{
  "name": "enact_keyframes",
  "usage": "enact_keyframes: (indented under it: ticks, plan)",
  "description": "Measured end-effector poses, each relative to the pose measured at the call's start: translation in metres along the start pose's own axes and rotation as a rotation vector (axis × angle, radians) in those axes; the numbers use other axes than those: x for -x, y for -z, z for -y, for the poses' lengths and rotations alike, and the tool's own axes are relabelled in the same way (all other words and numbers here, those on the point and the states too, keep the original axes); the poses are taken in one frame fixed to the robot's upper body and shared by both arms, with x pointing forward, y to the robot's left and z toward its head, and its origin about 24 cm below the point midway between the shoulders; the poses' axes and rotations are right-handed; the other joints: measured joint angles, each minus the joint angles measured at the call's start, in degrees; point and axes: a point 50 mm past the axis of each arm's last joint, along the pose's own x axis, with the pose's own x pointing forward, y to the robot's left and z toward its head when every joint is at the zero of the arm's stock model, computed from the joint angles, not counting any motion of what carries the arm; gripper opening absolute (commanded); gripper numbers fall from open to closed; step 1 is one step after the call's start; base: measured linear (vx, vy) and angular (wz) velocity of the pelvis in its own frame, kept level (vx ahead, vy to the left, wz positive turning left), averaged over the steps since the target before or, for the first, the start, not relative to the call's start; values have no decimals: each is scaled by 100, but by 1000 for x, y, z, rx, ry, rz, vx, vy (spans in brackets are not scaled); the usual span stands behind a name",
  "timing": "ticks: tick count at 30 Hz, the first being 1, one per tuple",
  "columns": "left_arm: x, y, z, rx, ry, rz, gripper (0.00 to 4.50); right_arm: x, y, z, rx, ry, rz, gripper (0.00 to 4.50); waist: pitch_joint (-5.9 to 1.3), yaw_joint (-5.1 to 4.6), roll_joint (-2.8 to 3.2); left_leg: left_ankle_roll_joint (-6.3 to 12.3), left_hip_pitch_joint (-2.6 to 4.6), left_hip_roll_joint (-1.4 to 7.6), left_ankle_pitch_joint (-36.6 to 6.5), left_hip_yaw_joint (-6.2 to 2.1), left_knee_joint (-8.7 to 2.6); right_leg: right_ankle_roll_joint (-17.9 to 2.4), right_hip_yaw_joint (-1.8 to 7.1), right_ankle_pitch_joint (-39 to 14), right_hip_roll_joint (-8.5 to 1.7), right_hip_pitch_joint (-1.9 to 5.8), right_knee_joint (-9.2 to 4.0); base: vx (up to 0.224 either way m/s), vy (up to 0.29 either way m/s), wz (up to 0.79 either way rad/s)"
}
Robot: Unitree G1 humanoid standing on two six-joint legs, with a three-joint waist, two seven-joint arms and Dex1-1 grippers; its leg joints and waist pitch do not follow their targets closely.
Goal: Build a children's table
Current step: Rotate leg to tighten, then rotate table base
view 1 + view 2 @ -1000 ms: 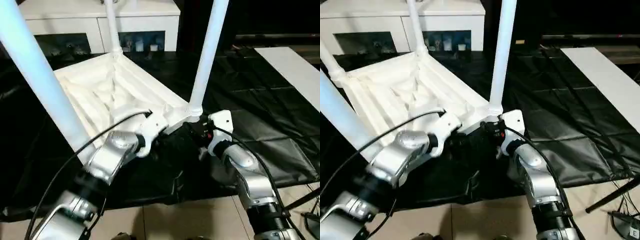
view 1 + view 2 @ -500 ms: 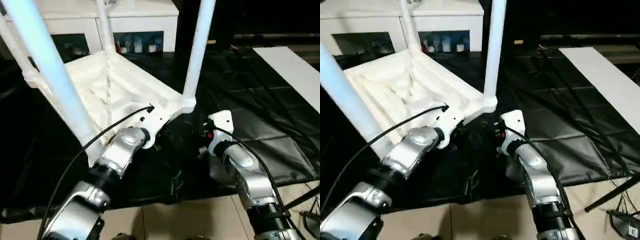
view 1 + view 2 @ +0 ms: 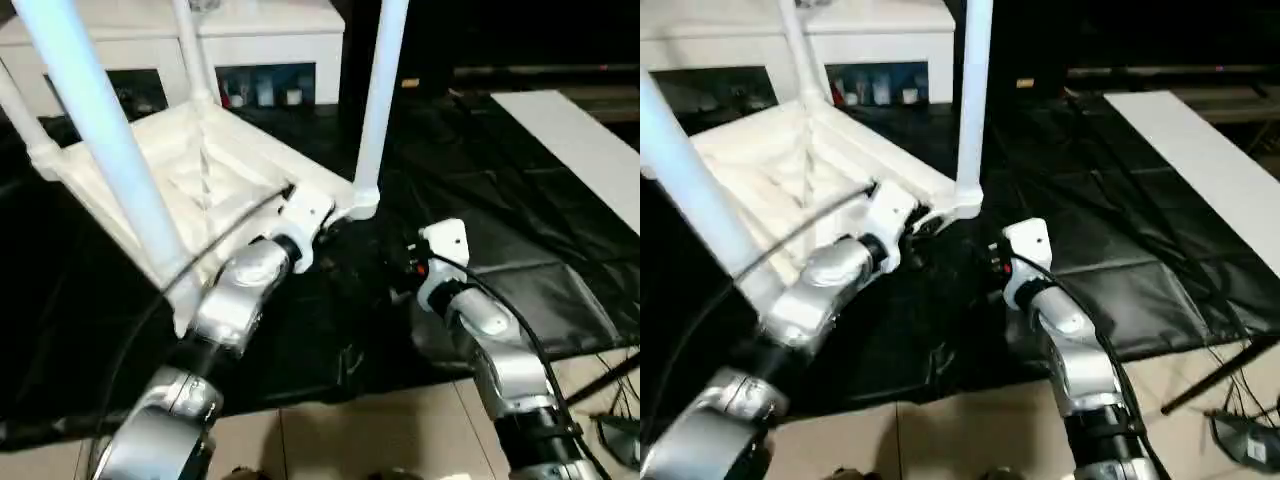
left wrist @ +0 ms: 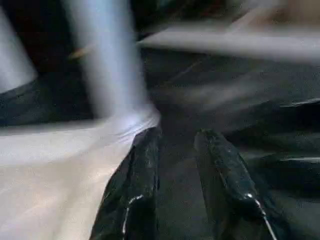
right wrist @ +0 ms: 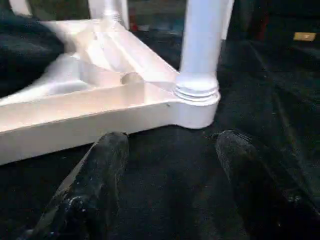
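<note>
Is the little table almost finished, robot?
Nearly. The tabletop lies upside down on the black sheet, and all four legs stand in its corner sockets. The left gripper is at the near edge; the right gripper hangs open just short of the corner. Left to do: turn it onto its legs.

left tool [image 4: 175,150] fingers slightly parted, empty, right tool [image 5: 170,165] fingers wide apart, silver forearms extended forward

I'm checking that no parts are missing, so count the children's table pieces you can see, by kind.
Legs: 4
Tabletop: 1
Total: 5
</note>
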Motion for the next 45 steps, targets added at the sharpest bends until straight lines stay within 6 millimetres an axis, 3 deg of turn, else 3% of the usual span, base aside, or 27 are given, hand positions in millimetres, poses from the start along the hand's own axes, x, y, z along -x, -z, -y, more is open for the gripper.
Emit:
enact_keyframes:
  ticks: [7,8,9,12,21,30,33,35,39,45]
  plan:
    - [78,17,17,188,389,-128,176,5,5,-2,-19,-14,-6,311,-1,-22,18,-9,-4,9,-5,1,-35,11,2,-11,15,-33,12,17,-5,-1]
    - [86,19,17,206,410,-155,176,5,5,-2,-17,-17,-5,311,2,-16,23,-10,-3,10,-5,1,-38,11,1,-12,16,-33,13,0,0,0]
    - [95,20,17,232,429,-176,209,5,4,-3,-18,-22,0,311,5,-11,30,-12,-2,10,-4,2,-38,11,2,-12,17,-34,15,0,0,0]
    - [114,18,10,273,445,-207,214,5,2,-5,-21,-43,8,311,6,10,38,-16,4,9,-2,3,-36,8,8,-10,16,-27,18,0,0,0]
    - [160,6,-6,305,393,-285,298,7,5,-6,-24,-47,7,311,31,-23,83,-19,86,-3,-3,3,-38,41,30,-30,15,32,14,0,0,0]
    - [212,11,-14,391,273,-354,380,10,10,-8,-33,-57,-3,311,37,-46,96,-30,112,-3,-10,-21,-40,42,22,-31,21,16,14,0,0,0]
    - [239,14,-24,427,162,-369,385,10,10,-9,-33,-62,-2,311,38,-70,99,-36,122,-3,-13,-38,-40,43,16,-31,26,14,10,0,0,0]
    - [247,13,-30,428,118,-371,414,10,10,-8,-30,-59,-3,311,39,-58,99,-37,125,-3,-14,-45,-40,45,12,-33,27,14,1,0,0,0]
    - [277,15,-37,474,2,-393,433,10,10,-11,-28,-77,-4,311,57,-71,98,-43,182,-6,-18,-61,-39,53,-1,-40,27,23,-37,0,0,0]
    - [301,8,-44,478,-96,-362,443,9,9,-11,-24,-79,4,311,75,-109,105,-45,203,-6,-20,-82,-66,50,-23,-44,39,42,-142,0,0,0]
